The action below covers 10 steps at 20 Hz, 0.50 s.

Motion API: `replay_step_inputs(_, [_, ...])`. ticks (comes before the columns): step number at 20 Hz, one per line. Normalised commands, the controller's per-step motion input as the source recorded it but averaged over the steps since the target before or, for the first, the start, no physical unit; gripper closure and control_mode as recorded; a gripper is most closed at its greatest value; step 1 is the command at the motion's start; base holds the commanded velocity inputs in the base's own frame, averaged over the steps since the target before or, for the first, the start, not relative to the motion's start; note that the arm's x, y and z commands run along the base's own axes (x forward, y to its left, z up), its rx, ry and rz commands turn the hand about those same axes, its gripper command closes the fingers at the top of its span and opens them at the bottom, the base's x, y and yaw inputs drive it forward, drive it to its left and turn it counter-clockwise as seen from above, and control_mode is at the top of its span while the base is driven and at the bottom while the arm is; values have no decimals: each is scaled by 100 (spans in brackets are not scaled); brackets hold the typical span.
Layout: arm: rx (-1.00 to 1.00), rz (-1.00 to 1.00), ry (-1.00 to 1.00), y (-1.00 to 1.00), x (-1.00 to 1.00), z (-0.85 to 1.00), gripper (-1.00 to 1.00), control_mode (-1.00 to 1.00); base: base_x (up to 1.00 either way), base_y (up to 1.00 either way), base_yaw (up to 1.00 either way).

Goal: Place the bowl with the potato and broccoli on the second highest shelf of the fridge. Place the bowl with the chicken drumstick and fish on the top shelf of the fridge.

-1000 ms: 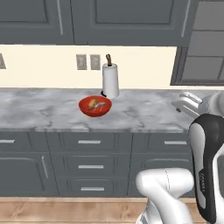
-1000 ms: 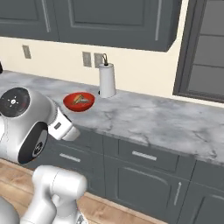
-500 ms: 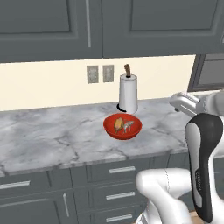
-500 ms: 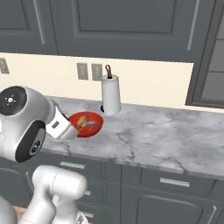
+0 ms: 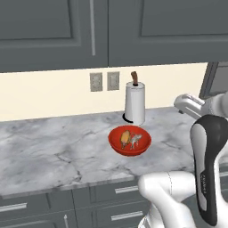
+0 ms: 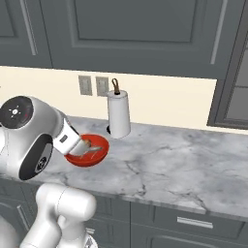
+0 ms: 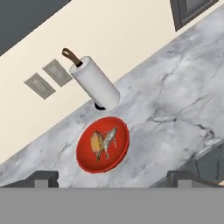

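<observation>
Arm covers red bowl (image 6: pixel 92 156) left side in right base view.

Tool (image 7: pixel 113 179) wide open, arm raised

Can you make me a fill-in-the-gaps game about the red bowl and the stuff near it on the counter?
1. The bowl holding the chicken drumstick and fish is colored ____.
2. Just behind the bowl stands a roll of paper ____.
3. The bowl sits on a grey marble ____.
4. On the wall above the counter there are ____ outlet plates.

Missing words: red; towels; counter; two
</observation>
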Motion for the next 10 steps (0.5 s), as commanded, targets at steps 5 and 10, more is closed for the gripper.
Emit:
replay_step_inputs(5, [-20, 10, 53, -2, 37, -87, -100, -100, 0, 0, 0])
replay_step_inputs(10, [-4, 15, 51, -6, 82, -100, -100, -100, 0, 0, 0])
